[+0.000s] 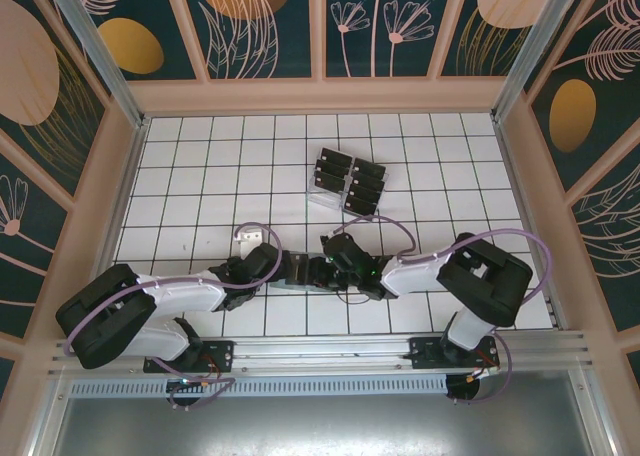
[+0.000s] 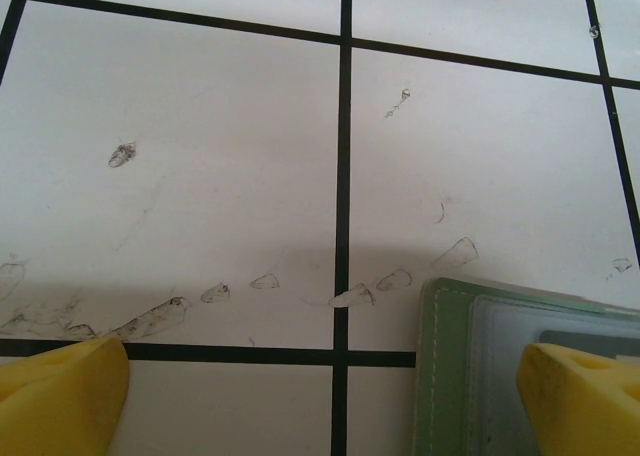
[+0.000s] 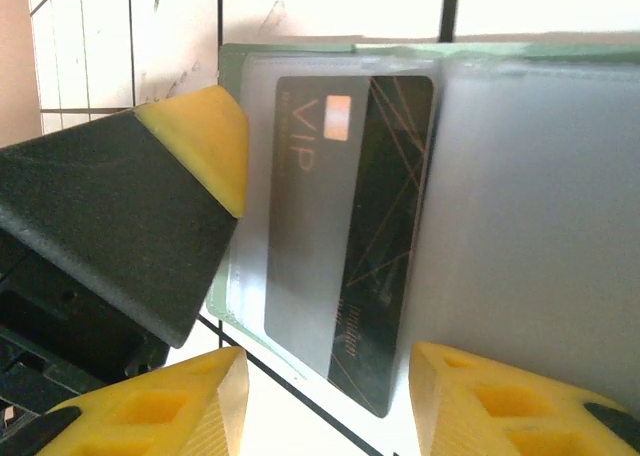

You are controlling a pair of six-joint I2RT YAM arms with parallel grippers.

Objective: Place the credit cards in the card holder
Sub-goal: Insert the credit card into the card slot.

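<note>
- Worktop [image 1: 200, 176]: bare tiles lie open on the left and towards the back.
- Left end effector [image 2: 320, 406]: released, spread wide, one finger over the holder [image 2: 480, 356] edge.
- Card [image 3: 350, 236]: partly tucked into the holder, between the arms.
- Right end effector [image 3: 330, 406]: parted, straddling the card's end, gripping nothing.
- Rack [image 1: 320, 198] with cards [image 1: 350, 176]: farther back, apart.

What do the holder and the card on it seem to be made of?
The holder looks like matte green faux leather or a similar soft sheet, with pale stitching along its edge. Its pockets seem frosted translucent plastic: the card shows grey through one. The card looks like black semi-gloss plastic with fine gold lines and VIP print.
</note>
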